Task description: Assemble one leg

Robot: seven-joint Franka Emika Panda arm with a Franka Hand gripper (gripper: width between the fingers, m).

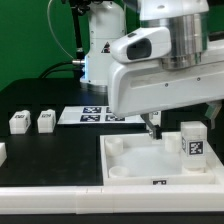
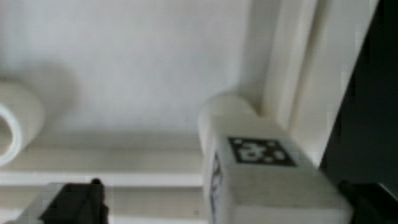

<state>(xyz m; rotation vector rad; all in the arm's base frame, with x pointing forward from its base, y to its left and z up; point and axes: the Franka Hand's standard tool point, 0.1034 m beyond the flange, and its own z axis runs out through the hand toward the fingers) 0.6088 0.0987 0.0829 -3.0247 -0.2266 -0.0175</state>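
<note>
A leg (image 1: 190, 142), a small white block with a black-and-white tag, stands inside the large white tray (image 1: 125, 170) near its corner at the exterior view's right. My gripper (image 1: 180, 124) hangs low over the tray, open, one dark fingertip (image 1: 152, 128) at the leg's left. In the wrist view the leg (image 2: 258, 150) sits between the dark fingers (image 2: 75, 202), nearer one of them, against the tray's wall (image 2: 302, 60). My gripper (image 2: 222, 208) is wide open around it, with a gap on one side.
Two more legs (image 1: 18, 121) (image 1: 45, 120) lie on the black table at the exterior view's left, and another shows at the left edge (image 1: 2, 152). The marker board (image 1: 95, 115) lies behind the tray. A round corner socket (image 2: 15, 115) shows in the tray.
</note>
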